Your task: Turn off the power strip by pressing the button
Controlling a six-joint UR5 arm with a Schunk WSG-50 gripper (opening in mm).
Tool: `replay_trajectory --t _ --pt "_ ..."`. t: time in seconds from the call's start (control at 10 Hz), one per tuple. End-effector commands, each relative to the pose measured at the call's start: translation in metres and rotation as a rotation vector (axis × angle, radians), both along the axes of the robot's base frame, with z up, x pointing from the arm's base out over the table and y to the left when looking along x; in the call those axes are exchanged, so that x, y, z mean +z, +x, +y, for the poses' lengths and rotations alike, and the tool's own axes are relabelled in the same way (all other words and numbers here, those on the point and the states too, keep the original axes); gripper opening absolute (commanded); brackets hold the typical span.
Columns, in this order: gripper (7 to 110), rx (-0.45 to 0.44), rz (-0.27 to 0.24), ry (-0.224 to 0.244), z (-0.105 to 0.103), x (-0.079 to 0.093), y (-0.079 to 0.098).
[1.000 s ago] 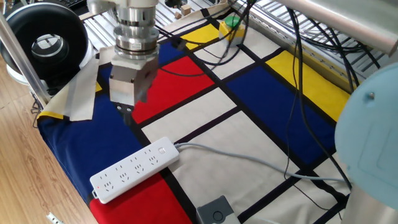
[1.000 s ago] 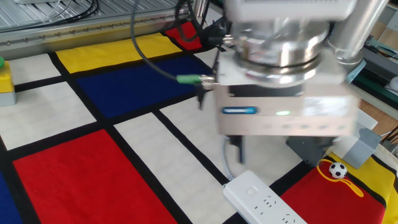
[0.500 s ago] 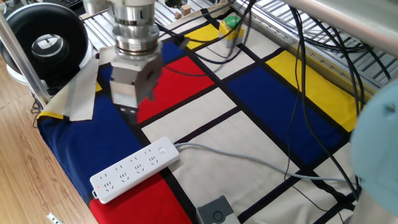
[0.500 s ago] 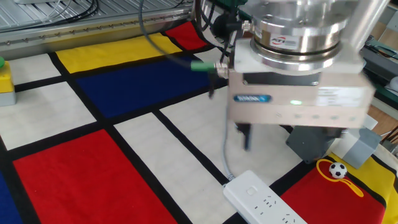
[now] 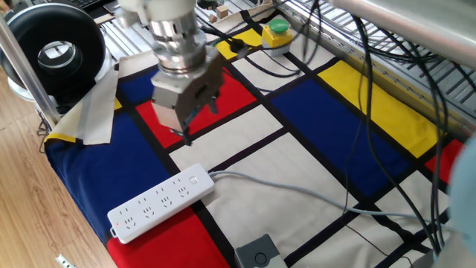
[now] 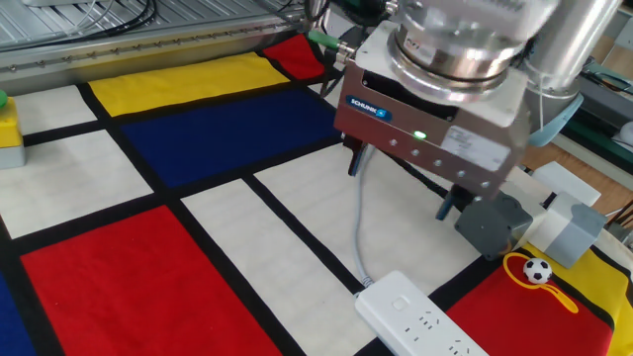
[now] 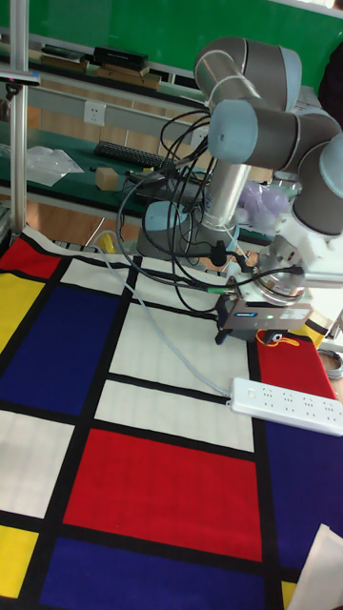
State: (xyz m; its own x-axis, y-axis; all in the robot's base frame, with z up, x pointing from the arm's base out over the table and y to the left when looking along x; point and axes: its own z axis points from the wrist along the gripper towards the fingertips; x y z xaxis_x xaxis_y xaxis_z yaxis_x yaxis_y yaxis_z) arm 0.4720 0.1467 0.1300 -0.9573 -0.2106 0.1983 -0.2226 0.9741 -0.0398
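The white power strip point(image 5: 158, 202) lies on the colour-block cloth near its front edge, and its pale grey cord point(image 5: 297, 192) runs off to the right. The button point(image 5: 195, 179) is a small flush white patch at the cord end. My gripper point(image 5: 198, 123) hangs tilted above the cloth, a short way behind that end and not touching the strip. In the other fixed view the gripper point(image 6: 400, 192) is open, with two dark fingers point(image 6: 356, 158) well apart and nothing between them. The tall view shows the gripper point(image 7: 244, 335) well above the cloth, behind the strip point(image 7: 286, 398).
A green round button on a yellow box point(image 5: 277, 30) stands at the cloth's far edge. A small grey box point(image 5: 256, 253) sits at the front beside the strip. Black cables point(image 5: 357, 112) cross the cloth on the right. A black round device point(image 5: 56, 48) stands at the back left.
The gripper has moved right, closer to the strip's cord end, and has turned and tilted so both fingers show. The strip has not moved.
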Motion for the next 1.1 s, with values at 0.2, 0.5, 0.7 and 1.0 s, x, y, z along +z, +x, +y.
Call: replay_trajectory --t 0.2,0.5,0.7,1.0 --pt "88 -0.175 -0.018 -0.046 -0.008 -0.055 -0.024" --pt "88 -0.152 -0.013 -0.087 -0.033 -0.054 -0.002" --pt "88 -0.085 -0.003 -0.067 -0.036 -0.052 0.001" --pt "88 -0.052 0.001 -0.033 -0.029 -0.054 0.001"
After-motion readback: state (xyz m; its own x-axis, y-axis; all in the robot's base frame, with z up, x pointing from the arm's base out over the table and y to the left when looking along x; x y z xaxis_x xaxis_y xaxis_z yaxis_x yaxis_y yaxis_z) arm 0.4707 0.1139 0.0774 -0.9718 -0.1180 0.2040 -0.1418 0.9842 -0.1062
